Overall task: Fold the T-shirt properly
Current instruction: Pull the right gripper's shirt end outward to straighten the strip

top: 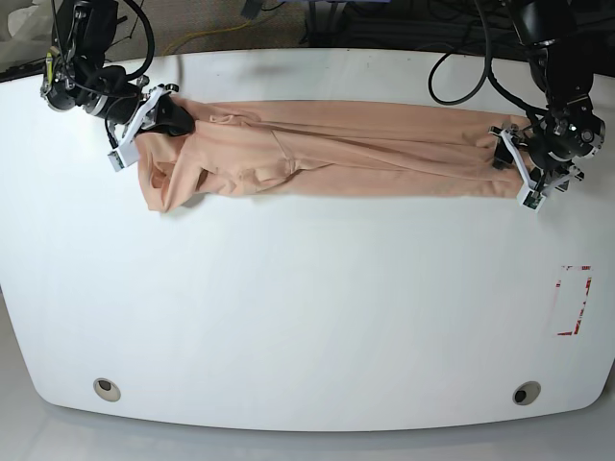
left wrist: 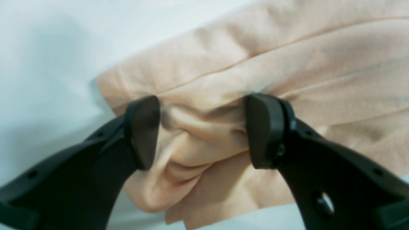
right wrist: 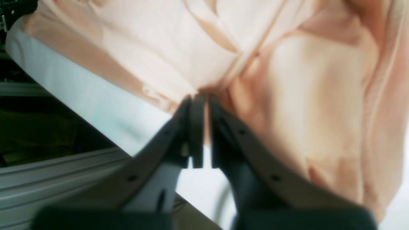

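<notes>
1. We see one right gripper [top: 168,115] at the left of the base view, its jaws clenched on one end of the T-shirt [top: 327,149].
2. We count one T-shirt, stretched in a long band across the far part of the table [top: 307,317].
3. We see one left gripper [top: 509,158] at the right, jaws apart around bunched cloth; whether it grips, we cannot tell.
</notes>
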Tool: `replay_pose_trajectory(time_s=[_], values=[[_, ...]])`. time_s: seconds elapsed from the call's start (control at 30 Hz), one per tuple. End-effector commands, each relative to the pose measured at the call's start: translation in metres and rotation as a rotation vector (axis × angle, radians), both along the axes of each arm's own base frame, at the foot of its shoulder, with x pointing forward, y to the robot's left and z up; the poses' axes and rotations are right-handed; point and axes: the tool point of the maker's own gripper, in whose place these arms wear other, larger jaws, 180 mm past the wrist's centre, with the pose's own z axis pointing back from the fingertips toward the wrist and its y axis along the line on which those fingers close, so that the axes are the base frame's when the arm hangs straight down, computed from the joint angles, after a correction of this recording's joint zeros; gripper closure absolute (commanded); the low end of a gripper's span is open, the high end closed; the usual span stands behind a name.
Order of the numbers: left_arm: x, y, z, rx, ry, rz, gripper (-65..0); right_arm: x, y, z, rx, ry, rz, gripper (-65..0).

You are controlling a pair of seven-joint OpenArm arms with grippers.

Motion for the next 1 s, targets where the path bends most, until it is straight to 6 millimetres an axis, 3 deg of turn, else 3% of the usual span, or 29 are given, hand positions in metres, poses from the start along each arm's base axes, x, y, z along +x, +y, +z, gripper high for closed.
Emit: replay_pose_trajectory(time_s=[0.0,0.17,0.3,0.4,0.57,0.97], values=[[-0.004,0.016,0.000,0.074,0.045,0.012,-39.6,0.014,-0.010,0.043,-0.005,-0.146,-0.002,-15.7],[-0.003,0.016,0.001,0.074,0.042,0.013,-39.6,0.021,-0.003,0.072,0.024,-0.238,0.008,-34.1],[-0.002,0.015,0.001,0.072,0.041,0.011,-39.6,0.040,0.003,0.076,0.066,-0.272,-0.009,-41.2],[-0.002,0.015,0.001,0.072,0.041,0.011,-39.6,0.053,0.002,0.062,0.069,-0.241,-0.023,-41.5],[-0.002,0.015,0.001,0.072,0.041,0.011,-39.6,0.083,-0.017,0.048,-0.045,-0.226,-0.054,-42.2],[-0.002,0.015,0.001,0.072,0.041,0.011,-39.6,0.130,-0.055,0.054,-0.355,-0.245,-0.091,-42.3]])
